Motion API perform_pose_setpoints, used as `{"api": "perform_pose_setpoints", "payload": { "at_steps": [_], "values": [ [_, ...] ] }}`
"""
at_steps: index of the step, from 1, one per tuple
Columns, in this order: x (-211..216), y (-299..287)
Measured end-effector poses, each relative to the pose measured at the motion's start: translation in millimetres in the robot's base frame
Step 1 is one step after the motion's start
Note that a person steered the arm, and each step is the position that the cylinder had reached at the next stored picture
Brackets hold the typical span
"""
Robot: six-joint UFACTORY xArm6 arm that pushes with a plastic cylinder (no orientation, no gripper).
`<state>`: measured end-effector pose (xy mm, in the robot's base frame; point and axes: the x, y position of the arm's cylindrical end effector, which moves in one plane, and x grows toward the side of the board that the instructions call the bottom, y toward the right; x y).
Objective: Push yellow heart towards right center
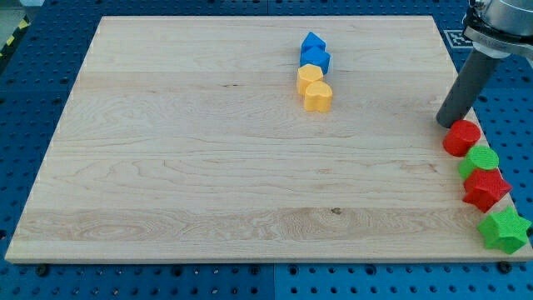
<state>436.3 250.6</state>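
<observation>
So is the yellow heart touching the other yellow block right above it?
Touching. The camera view shows the yellow heart pressed against the other yellow block with no board visible between them. My tip is far off, toward the view's right.

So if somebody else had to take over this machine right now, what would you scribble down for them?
My tip sits at the board's right edge, just above the red round block, far from the job's block.
The yellow heart lies at the view's top middle, lowest in a touching column: yellow block and two blue blocks above it.
Done: nothing visible; the heart is not yet near right centre.
Left: bring the tip to the heart's left side, then push it rightward. Red and green blocks crowd the right edge.
</observation>
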Motion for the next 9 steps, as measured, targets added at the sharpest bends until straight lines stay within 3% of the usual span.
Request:
{"api": "perform_pose_setpoints", "payload": {
  "at_steps": [2,6,7,9],
  "values": [
    [0.0,-30.1],
    [-8.0,-229.6],
    [-47.6,-247.0],
    [-46.5,-166.9]
  ]
}}
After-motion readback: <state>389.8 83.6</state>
